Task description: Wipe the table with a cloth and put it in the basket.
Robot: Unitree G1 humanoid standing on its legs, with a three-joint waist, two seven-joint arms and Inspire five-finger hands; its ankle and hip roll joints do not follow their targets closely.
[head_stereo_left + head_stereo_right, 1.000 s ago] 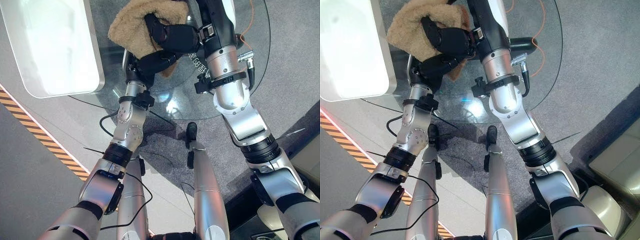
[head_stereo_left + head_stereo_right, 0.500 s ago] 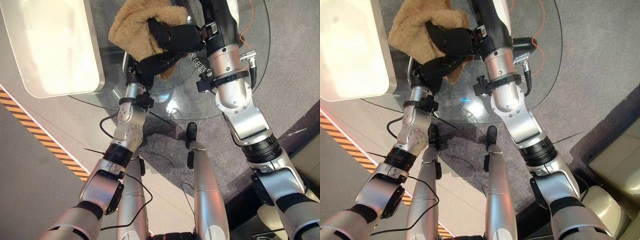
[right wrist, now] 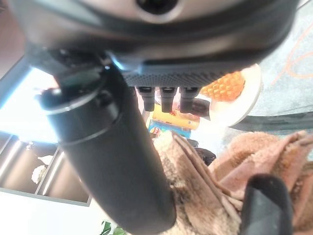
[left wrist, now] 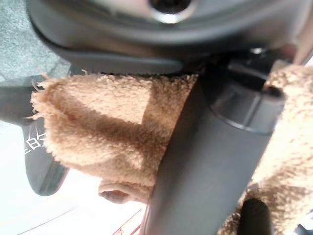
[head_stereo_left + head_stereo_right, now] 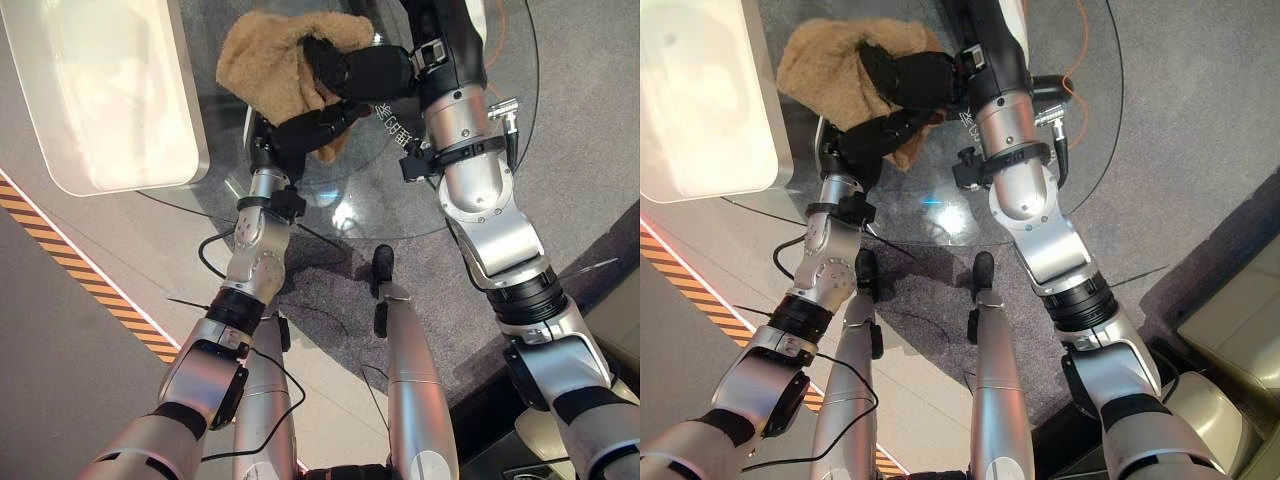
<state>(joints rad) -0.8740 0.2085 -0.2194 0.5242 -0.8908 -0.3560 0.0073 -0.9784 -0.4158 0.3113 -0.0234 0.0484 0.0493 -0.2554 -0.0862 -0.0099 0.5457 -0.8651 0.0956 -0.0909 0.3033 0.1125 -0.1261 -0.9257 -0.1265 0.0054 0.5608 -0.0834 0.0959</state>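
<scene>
In the left eye view a tan cloth [image 5: 268,62] is held bunched above the round glass desk [image 5: 500,170], its long axis running across from left to right. The right hand [image 5: 352,70] rests on top, the left hand [image 5: 312,126] at its near edge. In the left wrist view the thumb curls against the cloth. In the right wrist view the fingers [image 3: 161,98] are straight above it
</scene>
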